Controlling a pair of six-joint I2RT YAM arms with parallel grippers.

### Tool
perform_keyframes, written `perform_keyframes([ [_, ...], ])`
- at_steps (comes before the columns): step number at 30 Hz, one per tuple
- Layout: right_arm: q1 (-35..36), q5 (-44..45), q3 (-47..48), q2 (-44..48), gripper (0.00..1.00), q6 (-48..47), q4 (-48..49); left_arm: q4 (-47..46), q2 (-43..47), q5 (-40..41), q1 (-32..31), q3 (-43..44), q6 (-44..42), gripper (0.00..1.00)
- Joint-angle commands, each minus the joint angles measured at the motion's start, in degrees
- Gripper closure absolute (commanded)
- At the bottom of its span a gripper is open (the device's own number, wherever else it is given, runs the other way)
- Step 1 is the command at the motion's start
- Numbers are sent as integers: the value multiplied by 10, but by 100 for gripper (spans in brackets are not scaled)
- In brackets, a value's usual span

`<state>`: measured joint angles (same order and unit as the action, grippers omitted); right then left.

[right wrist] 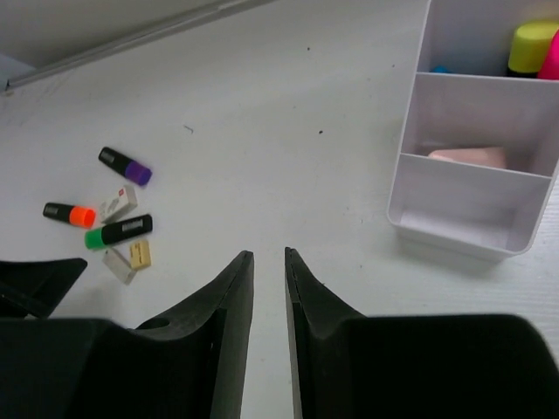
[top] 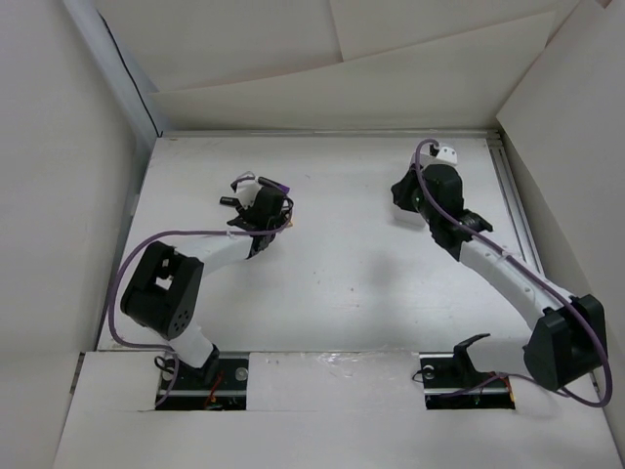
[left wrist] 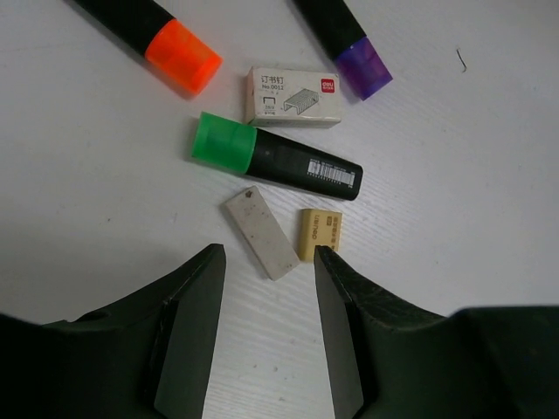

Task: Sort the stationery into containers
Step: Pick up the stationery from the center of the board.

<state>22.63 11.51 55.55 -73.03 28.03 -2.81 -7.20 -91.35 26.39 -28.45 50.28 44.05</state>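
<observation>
The stationery lies in a loose cluster in the left wrist view: an orange-capped marker [left wrist: 179, 57], a purple-capped marker [left wrist: 349, 44], a green-capped black marker [left wrist: 271, 157], a small staples box [left wrist: 293, 96], a grey eraser [left wrist: 260, 232] and a tan eraser [left wrist: 320, 233]. My left gripper [left wrist: 269, 253] hovers open just short of the two erasers and holds nothing. The white compartmented container [right wrist: 410, 188] stands at the right of the right wrist view. It holds yellow and pink markers [right wrist: 533, 48] and a pink eraser [right wrist: 467, 157]. My right gripper [right wrist: 267, 255] is empty, its jaws a narrow gap apart.
From above, the left gripper [top: 256, 200] sits over the cluster at the table's back left. The right arm [top: 435, 195] reaches to the back right. Cardboard walls enclose the table on three sides. The right wrist view also shows the cluster [right wrist: 120, 231] far to its left.
</observation>
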Motion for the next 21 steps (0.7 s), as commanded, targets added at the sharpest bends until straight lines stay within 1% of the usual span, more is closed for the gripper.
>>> perform_keyframes([
  [1,10,-22,20,17,73,-14,-23,21,-13,27,6,24,13,58],
  [5,15,-48,26,37,66,-19,-47,28,-34,27,11,37,19,58],
  [8,32,-48,20,43,62,-19,-47,28,-54,1,17,44,25,61],
  [10,32,-48,20,43,62,-25,-47,28,-65,-12,17,44,31,61],
  [12,32,-48,14,43,61,-25,-47,7,-70,-18,17,38,31,61],
  [16,32,-54,7,30,61,-25,-47,7,-80,-26,17,38,37,61],
  [18,32,-61,7,25,61,-25,-42,-17,-81,-31,17,38,24,61],
  [21,38,-61,7,13,59,-25,-37,-5,-102,-37,17,51,24,61],
])
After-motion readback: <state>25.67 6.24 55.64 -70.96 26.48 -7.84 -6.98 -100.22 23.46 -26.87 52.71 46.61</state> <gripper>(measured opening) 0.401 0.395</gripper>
